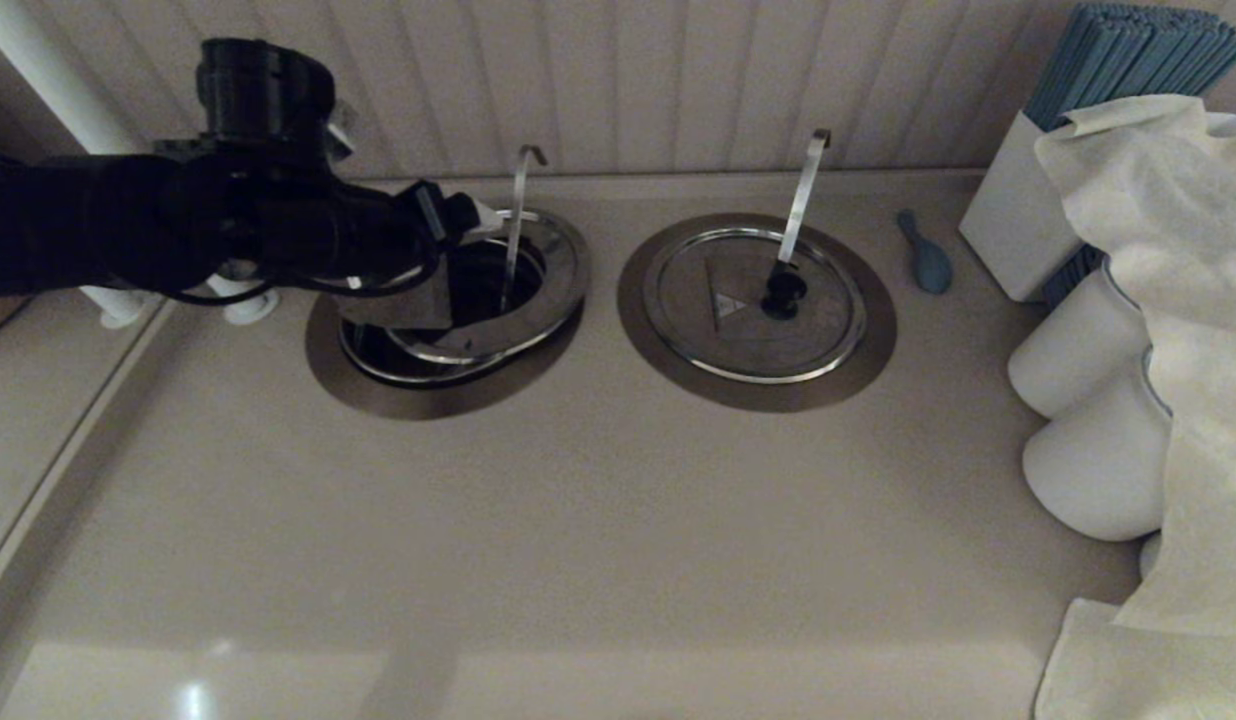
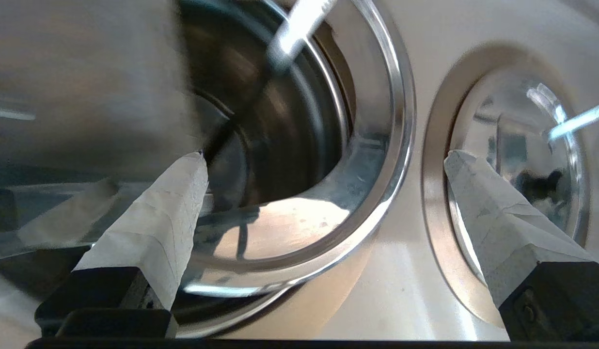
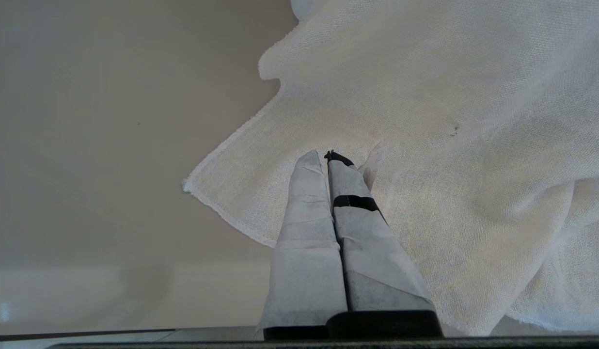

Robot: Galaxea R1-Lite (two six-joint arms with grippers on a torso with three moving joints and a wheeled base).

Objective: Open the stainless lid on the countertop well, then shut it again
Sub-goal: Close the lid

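Stainless lid (image 1: 458, 310) is sitting tilted, half off the countertop well (image 1: 478, 285) at the frame's upper left, its dark inside holding a hook-handled utensil. Left gripper (image 1: 456, 215) is hovering there, fingers spread wide, gripping nothing — reseating the lid seems next. Right gripper (image 3: 328, 160) is resting pressed together over white cloth (image 3: 425, 121).

Setting: a food-service or café station. Indicators: a beige counter (image 1: 598, 520) with two round steel-collared wells, a container of blue straws (image 1: 1128, 60), stacked white cups (image 1: 1088, 420), a white cloth (image 1: 1178, 300), and a panelled wall (image 1: 678, 70).
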